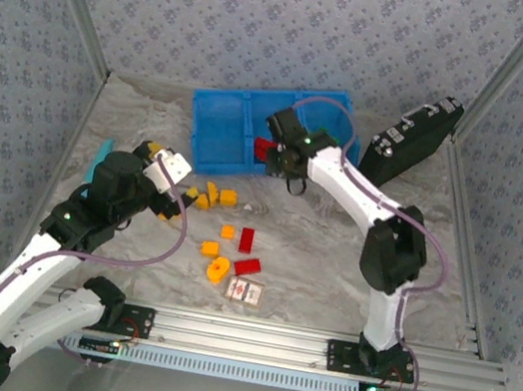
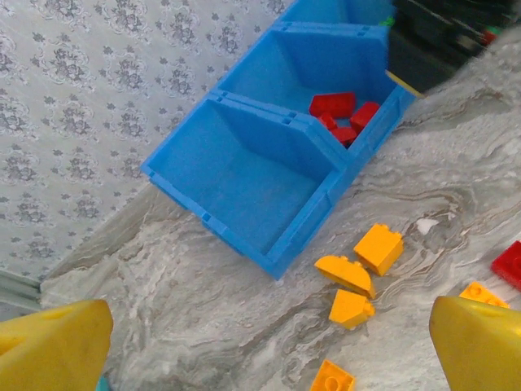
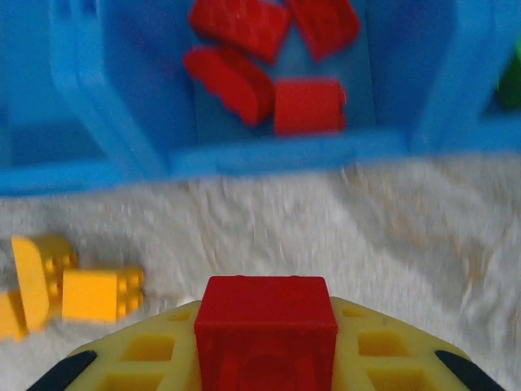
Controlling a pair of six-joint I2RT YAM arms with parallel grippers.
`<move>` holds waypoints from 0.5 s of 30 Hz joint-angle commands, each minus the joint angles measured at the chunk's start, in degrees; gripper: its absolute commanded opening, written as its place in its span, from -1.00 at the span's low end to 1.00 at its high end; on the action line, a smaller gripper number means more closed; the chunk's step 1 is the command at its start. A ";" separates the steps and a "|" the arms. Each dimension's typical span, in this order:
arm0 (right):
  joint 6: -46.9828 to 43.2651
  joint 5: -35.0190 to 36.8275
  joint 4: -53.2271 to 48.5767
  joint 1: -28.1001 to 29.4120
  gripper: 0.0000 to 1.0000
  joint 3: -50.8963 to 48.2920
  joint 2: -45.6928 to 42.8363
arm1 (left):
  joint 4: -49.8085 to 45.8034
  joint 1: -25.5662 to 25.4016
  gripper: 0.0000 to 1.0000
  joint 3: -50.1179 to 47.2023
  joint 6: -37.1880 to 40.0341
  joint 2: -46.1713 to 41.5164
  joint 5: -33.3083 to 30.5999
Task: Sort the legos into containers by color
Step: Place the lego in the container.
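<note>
Inside the tray point(image 3: 269, 152), four red bricks point(image 3: 241, 26); right hand point(image 3: 264, 346) grips fifth brick point(image 3: 265, 305).

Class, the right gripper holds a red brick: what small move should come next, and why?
Probably ease the red brick forward until it hangs over the middle compartment of the blue tray. The right gripper is shut on it just short of the tray's near wall, and other red bricks already lie in that compartment.

Blue three-compartment tray point(image 1: 218, 127), four red bricks point(image 2: 342, 114) in the middle compartment. Yellow-orange bricks point(image 1: 213, 194) and two red ones point(image 1: 248, 240) lie loose on the surface point(image 1: 331, 259). One red brick point(image 3: 265, 326) is gripped in the right hand point(image 1: 279, 156).
</note>
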 commanded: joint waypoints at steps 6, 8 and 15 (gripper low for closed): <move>-9.59 -0.89 -1.61 -3.31 -0.49 21.57 18.30 | -0.14 -0.46 1.00 3.65 3.63 2.23 -2.80; -9.84 -1.57 -1.52 -4.27 -0.42 24.62 21.03 | -0.42 -0.37 1.00 3.87 4.02 2.56 -3.19; -11.27 -2.56 -2.57 -4.81 -0.13 27.49 22.22 | -0.38 -0.23 1.00 4.21 3.93 3.33 -2.57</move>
